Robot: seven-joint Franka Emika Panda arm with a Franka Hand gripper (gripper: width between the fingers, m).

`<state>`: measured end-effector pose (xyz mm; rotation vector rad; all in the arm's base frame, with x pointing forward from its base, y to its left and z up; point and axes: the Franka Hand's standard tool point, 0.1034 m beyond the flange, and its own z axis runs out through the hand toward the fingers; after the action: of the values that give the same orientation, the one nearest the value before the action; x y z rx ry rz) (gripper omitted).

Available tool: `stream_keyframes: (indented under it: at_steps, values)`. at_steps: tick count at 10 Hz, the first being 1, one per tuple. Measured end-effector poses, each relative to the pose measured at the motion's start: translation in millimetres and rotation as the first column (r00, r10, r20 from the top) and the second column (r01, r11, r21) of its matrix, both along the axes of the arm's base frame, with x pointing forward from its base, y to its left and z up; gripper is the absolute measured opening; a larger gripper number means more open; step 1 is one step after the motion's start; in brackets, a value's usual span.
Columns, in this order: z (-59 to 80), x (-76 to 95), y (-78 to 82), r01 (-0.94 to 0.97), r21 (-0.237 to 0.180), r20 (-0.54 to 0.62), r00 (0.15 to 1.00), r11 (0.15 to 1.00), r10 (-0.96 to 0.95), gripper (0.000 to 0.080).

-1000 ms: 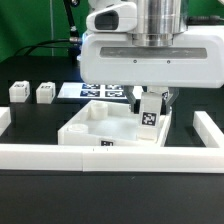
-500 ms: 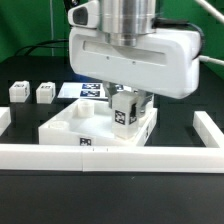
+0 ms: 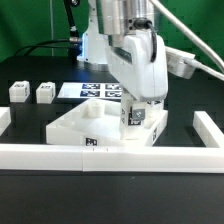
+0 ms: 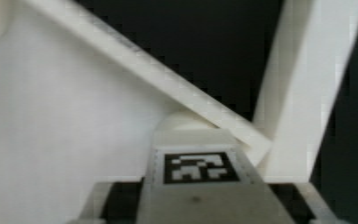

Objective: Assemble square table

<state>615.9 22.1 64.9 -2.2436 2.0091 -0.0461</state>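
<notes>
Two loose legs, outer leg [image 3: 17, 91] and inner leg [image 3: 45, 92], well apart from gripper [image 3: 137, 106], toward exterior view's left; square tabletop [image 3: 85, 128] just beneath gripper; gripper pinching third leg [image 3: 134, 120], upright over tabletop's right corner.

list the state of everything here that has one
gripper, shut on the held leg
held leg, upright at the tabletop's corner on the exterior view's right
tabletop, lying flat against the border wall
loose legs, unattached, apart from the tabletop
</notes>
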Motion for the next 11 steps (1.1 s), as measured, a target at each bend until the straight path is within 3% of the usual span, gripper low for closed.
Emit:
stream_keyframes:
  at_steps: [6,7,9,11]
  values:
    - [0.0,-0.1,-0.5,-0.006,0.001,-0.004,1.000,1.000,0.006,0.0290]
    - [0.3,-1.7,-7.1,0.027,0.003,-0.023,0.999,1.000,-0.027,0.0290]
    - [0.4,-5.2,-21.1,0.192,0.007,-0.056,0.980,0.981,-0.191,0.0290]
    - [0.7,-5.0,-21.0,0.403,0.055,-0.085,0.913,0.913,-0.398,0.0290]
